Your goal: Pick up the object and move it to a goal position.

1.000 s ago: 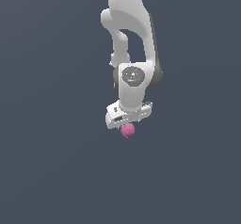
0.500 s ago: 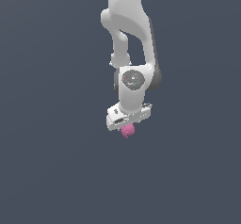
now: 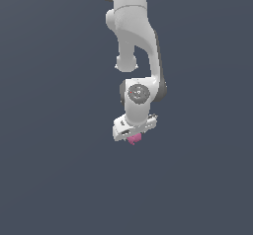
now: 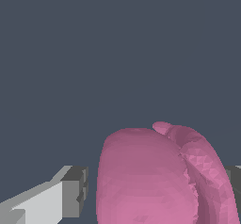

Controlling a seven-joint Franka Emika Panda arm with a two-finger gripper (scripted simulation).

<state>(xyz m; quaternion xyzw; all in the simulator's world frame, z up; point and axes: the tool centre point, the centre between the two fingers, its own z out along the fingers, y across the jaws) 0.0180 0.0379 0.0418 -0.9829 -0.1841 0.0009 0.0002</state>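
One white Panda arm (image 3: 133, 41) hangs down against flat dark grey backdrop (image 3: 49, 130). Gripper (image 3: 133, 138) at its lower end open around pink object (image 3: 134, 138), which peeks out beneath white head. Wrist view: lumpy pink mass (image 4: 157, 178) fills space between grey fingertips (image 4: 75, 190).

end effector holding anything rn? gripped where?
No: the pink object sits between the end effector fingers, not yet gripped; actual contact isn't clearly visible.
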